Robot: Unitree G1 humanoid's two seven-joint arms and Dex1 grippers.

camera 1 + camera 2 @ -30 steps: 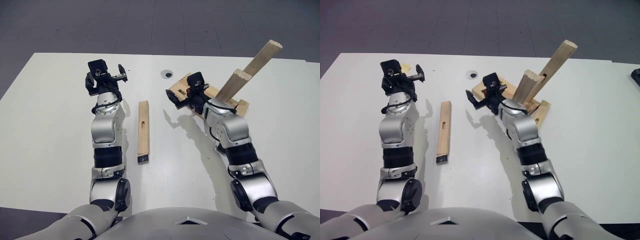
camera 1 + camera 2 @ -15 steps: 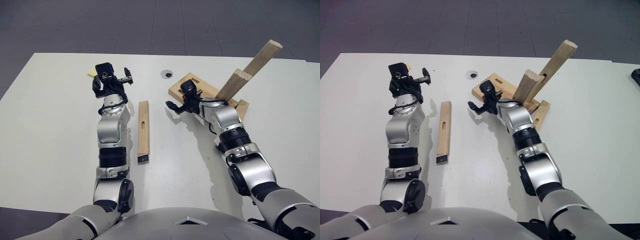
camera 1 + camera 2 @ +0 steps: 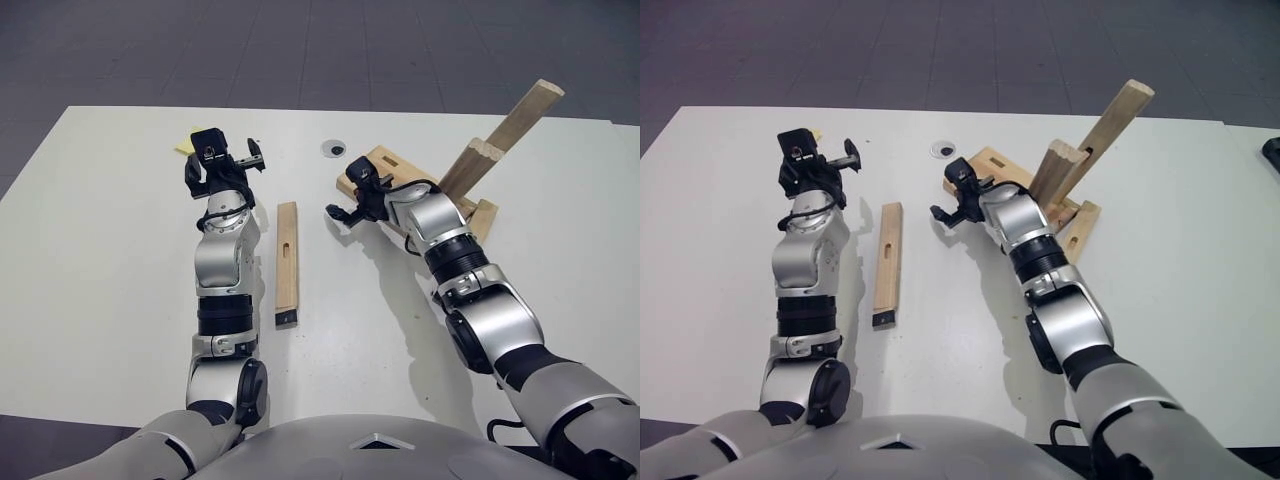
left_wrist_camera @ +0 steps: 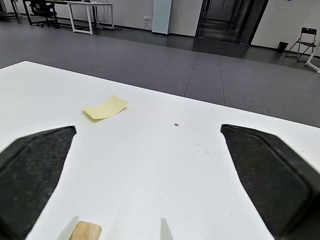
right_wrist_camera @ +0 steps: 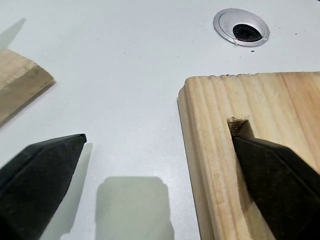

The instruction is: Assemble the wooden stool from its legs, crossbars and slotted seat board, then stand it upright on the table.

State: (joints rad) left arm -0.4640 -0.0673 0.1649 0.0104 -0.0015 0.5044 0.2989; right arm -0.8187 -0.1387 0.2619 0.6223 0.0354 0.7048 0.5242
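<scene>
The slotted seat board (image 3: 395, 172) lies flat at the back right, with two legs (image 3: 505, 128) sticking up tilted from it and another wooden piece (image 3: 485, 217) at its near side. A loose slotted leg (image 3: 287, 262) lies on the table between my arms. My right gripper (image 3: 350, 200) is open at the board's left corner; in the right wrist view one fingertip (image 5: 270, 170) hovers over a slot in the seat board (image 5: 215, 150), the other over bare table. My left gripper (image 3: 240, 160) is open and empty, raised left of the loose leg's far end (image 4: 85, 231).
A yellow note (image 4: 105, 107) lies on the white table (image 3: 110, 260) beyond my left gripper. A round cable grommet (image 3: 333, 149) sits just left of the seat board. Dark floor lies past the table's far edge.
My right gripper has come down at the seat board toward its left corner, with the forearm swinging round. My left gripper shifted slightly right, then held still.
</scene>
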